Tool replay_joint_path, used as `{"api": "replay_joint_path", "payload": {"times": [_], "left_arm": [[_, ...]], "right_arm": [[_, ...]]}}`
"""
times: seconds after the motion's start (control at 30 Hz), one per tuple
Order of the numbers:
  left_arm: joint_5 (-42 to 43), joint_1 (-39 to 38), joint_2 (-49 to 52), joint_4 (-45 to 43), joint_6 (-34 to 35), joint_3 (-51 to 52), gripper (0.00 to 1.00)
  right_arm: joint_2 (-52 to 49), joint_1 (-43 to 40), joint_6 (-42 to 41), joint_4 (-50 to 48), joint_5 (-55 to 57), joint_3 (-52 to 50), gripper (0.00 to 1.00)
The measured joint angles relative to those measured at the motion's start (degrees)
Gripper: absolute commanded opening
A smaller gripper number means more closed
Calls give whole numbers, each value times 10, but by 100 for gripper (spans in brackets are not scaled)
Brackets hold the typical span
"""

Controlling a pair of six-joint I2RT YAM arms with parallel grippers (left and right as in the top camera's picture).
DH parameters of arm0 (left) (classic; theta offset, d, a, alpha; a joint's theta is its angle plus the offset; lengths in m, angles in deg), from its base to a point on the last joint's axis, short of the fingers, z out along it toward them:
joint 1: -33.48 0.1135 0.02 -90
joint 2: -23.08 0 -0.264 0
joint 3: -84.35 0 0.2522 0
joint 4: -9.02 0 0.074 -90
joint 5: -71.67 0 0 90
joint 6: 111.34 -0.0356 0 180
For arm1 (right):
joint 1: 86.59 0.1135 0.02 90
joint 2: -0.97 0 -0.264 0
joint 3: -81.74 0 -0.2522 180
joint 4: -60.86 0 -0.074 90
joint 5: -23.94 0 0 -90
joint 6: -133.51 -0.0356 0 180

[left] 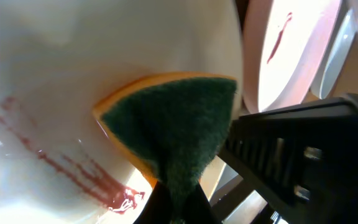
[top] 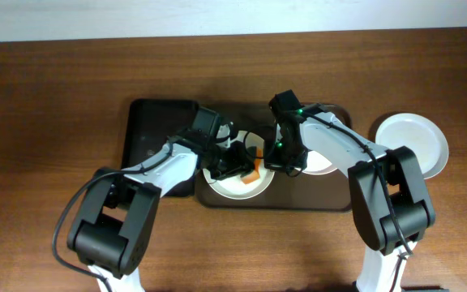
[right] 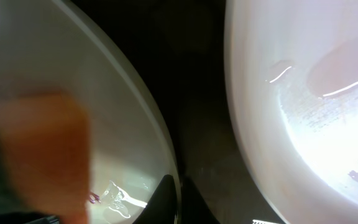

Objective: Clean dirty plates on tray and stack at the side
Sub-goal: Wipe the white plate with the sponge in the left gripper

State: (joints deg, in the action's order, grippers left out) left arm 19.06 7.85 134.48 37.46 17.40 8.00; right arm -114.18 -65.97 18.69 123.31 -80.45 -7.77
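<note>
Left jaws: the left gripper (top: 235, 165) was closed on a sponge (left: 179, 118), pinching it at one end. That left the orange side free to press flat on the front plate (top: 233, 188).

Sponge contact: it was touching the plate's inner face, just beside dark-red smears (left: 73, 171). I judge it was placed there so that a sweep would carry it across them.

Right jaws: the right gripper (right: 178, 199) had its fingertips close together astride the front plate's rim. It seemed to pinch the rim, probably to keep the plate from sliding under the scrubbing.

Front plate: it lay on the tray (top: 298, 201), toward the near-left part, with the wiping not finished.

Second plate: the second plate (top: 321, 162) sat on the tray just beside the first, partly hidden under the right arm. It showed a red streak in the left wrist view, so it had not been cleaned.

Side plate: a clean-looking plate (top: 416, 138) rested on the surface (top: 55, 97), right of the tray and apart from it. This was likely the start of the stack.

Black tray: the black tray (top: 156, 130) lay against the brown tray's left edge, and I could not tell what it held.

Risk: pressing hard could tip or skid the plate if the rim hold was weak.
</note>
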Motion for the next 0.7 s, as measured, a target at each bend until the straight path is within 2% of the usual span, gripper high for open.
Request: {"api": "replay_joint_path", "payload": {"times": [0.7], "left_arm": [[36, -6, 12, -14, 43, 0, 0]], "right_arm": [[0, 0, 0, 0, 0, 0, 6]]}}
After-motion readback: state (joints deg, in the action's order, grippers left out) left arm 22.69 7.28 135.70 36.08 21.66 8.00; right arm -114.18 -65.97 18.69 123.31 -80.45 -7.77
